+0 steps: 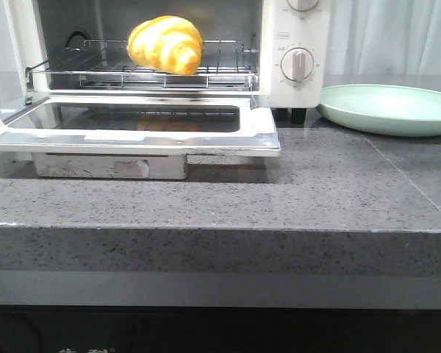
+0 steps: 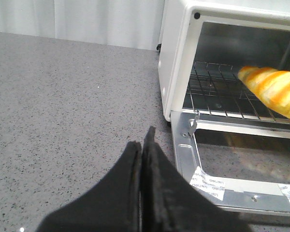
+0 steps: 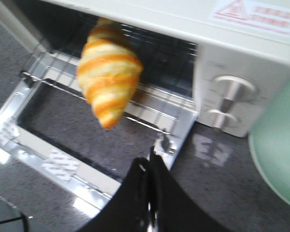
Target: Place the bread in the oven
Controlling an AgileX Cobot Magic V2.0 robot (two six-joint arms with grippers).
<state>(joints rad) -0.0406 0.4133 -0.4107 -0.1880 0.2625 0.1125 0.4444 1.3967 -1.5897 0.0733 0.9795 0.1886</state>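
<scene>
- bread [image 1: 166, 45] is sitting on the wire rack [image 1: 228, 55] inside the oven [image 1: 294, 44], so placement looks done; its tip is overhanging the rack's front edge, toward the door.
- oven door [image 1: 132, 136] is lying flat open over the bench [image 1: 338, 184] — likely because closing isn't part of the task.
- left gripper [image 2: 141, 145] is sitting beside the oven's left side, fingers pressed together, holding nothing.
- right gripper [image 3: 150, 166] is moving fast, high above the door's level, fingers closed and empty, clear of the bread.
- green plate [image 1: 397, 109] is sitting empty to the right of the oven, presumably where the bread came from.
</scene>
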